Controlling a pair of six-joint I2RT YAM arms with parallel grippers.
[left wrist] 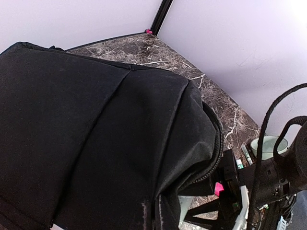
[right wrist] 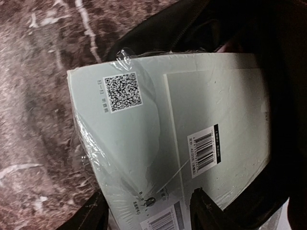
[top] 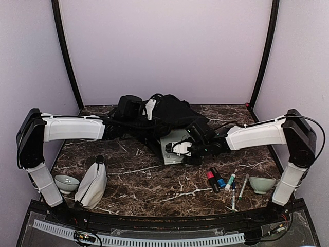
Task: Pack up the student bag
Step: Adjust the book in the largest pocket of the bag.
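The black student bag (top: pixel 172 114) lies at the back middle of the marble table and fills the left wrist view (left wrist: pixel 96 124). My left gripper (top: pixel 149 109) is at the bag's top. Its jaws are buried in the fabric (left wrist: pixel 158 215) and seem shut on it, holding the zipped opening up. My right gripper (top: pixel 188 149) is closing on a pale green shrink-wrapped book (top: pixel 172 144) at the bag's mouth. In the right wrist view the fingers (right wrist: pixel 206 211) stand apart at the book's near edge (right wrist: pixel 182 120), and its far end reaches into the bag's dark opening (right wrist: pixel 283 96).
A white-grey soft pouch (top: pixel 92 182) and a pale bowl (top: pixel 67 182) sit at the front left. Several markers and pens (top: pixel 221 179) and a second pale bowl (top: pixel 262 184) lie at the front right. Walls enclose the table on three sides.
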